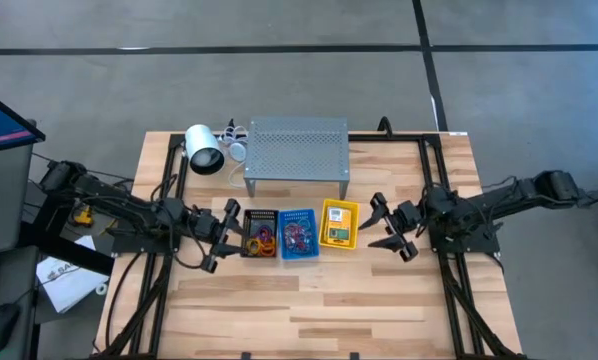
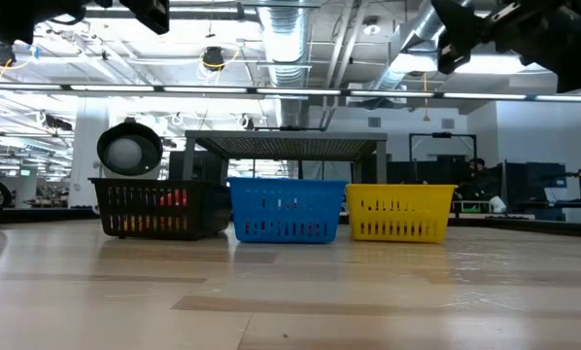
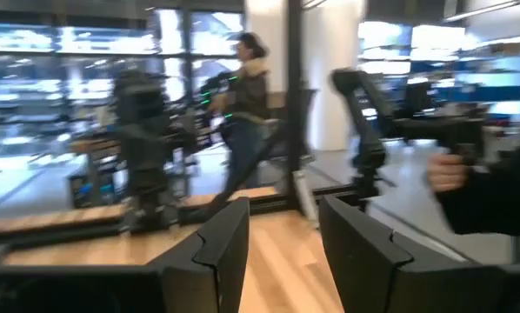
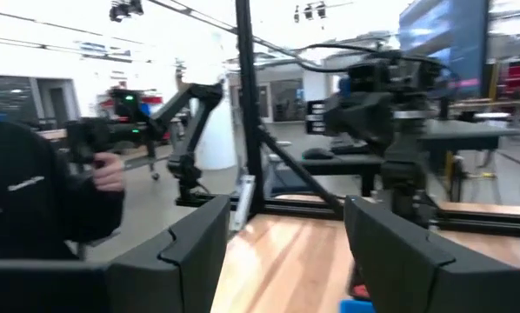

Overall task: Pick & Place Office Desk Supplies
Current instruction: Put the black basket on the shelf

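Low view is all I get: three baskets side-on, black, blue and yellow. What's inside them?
Observer: From above, the black basket and the blue basket each hold tangled rubber bands.
Operator: And the yellow one?
Observer: The yellow basket holds a crayon box, lying flat.
Operator: Where are the pincers?
Observer: The left pincer hangs open beside the black basket, the right pincer open beside the yellow basket, both empty.

left slatted plastic basket: black, orange and red loops inside
middle plastic basket: blue
right plastic basket: yellow
perforated metal shelf: grey
my pincers: dark
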